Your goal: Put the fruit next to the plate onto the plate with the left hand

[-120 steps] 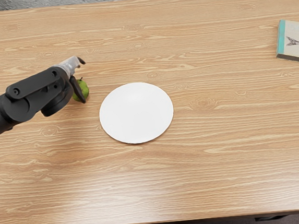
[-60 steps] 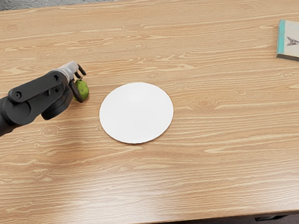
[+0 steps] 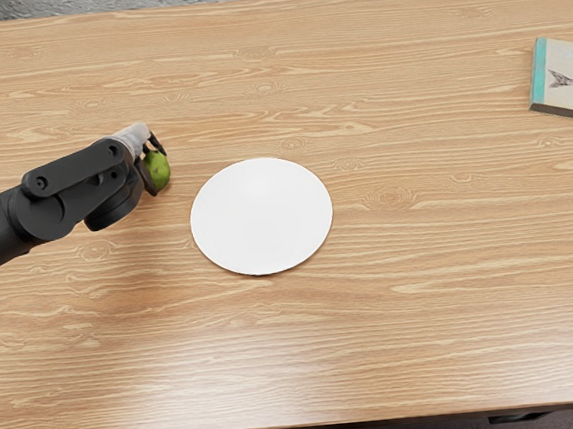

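Here, seen from the head, grips the green fruit [image 3: 158, 170] in the left hand [image 3: 143, 153], fingers curled close round it, toward the worktop's [image 3: 398, 345] left edge. Holds it just beside the white plate [image 3: 261, 217], left of the rim and not on it. Shows a book [image 3: 563, 78] at the right edge, well apart.

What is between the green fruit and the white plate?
Nothing. In the head view, only bare wooden table lies between the green fruit and the white plate.
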